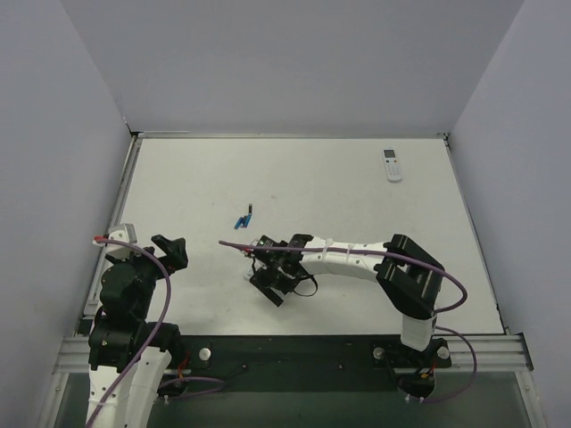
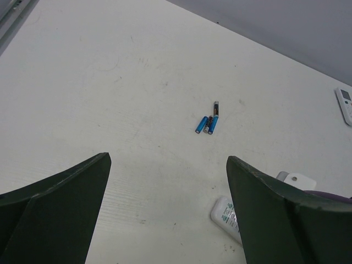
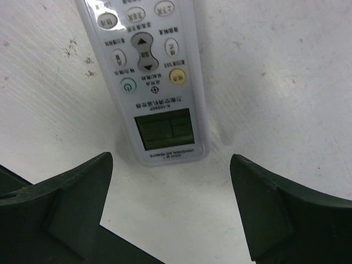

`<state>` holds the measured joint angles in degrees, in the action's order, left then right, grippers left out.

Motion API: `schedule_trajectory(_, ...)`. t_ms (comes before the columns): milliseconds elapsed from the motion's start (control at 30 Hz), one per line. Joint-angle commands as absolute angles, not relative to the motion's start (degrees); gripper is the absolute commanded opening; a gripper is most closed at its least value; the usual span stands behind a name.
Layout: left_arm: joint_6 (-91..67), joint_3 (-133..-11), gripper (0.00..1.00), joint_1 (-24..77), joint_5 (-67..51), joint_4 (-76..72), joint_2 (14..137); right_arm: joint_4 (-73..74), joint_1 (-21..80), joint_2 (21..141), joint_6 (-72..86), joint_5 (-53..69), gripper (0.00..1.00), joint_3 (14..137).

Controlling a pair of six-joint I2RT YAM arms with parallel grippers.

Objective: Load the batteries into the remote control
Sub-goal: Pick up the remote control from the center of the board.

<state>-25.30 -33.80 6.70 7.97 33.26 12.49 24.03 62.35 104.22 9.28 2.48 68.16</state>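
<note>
The remote control (image 3: 147,77) lies face up on the white table, grey buttons showing and its greenish display end toward my right gripper (image 3: 171,158). That gripper is open; its fingertips stand to either side just short of the display end, with nothing between them. From above, the right gripper (image 1: 266,267) covers the remote. One corner of the remote control (image 2: 224,215) shows beside the left wrist's right finger. The blue batteries (image 2: 207,124) lie together on the table, also seen from above (image 1: 243,218), beyond both grippers. My left gripper (image 2: 168,160) hangs open and empty near the left edge (image 1: 169,252).
A second, rounder white remote (image 1: 393,165) lies at the far right of the table, also seen in the left wrist view (image 2: 345,104). Grey walls (image 1: 285,62) close in the table on three sides. A purple cable (image 1: 234,243) sticks out from the right wrist.
</note>
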Motion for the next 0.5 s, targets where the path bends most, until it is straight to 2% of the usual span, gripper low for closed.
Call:
schedule_trajectory(0,-25.31,-35.16,0.97,6.68,6.68,31.64,13.36,23.21,63.19,106.08,8.26,3.78,0.81,70.58)
schedule_trajectory(200,-25.31,-34.81,0.97,6.59,5.19,31.2,14.32,21.8,63.63,108.02,8.26,3.43,0.68,70.05)
schedule_trajectory(233,-25.31,-34.8,0.97,6.68,4.75,30.85,14.5,21.62,63.63,108.02,8.35,3.17,0.6,69.87)
schedule_trajectory(300,-25.58,-34.46,0.97,6.68,3.7,30.32,15.11,21.1,63.63,107.41,8.35,2.64,0.51,69.09)
schedule_trajectory(333,-25.75,-34.37,0.98,6.68,2.73,29.8,15.47,20.83,63.63,106.45,8.44,2.46,0.37,68.73)
schedule_trajectory(433,-28.46,-33.14,0.97,6.59,-1.73,28.05,16.35,18.9,63.46,103.12,10.19,1.93,0.19,66.02)
schedule_trajectory(467,-29.35,-32.53,0.97,6.59,-3.15,27.08,16.52,17.59,63.46,101.96,10.72,1.93,0.16,65.22)
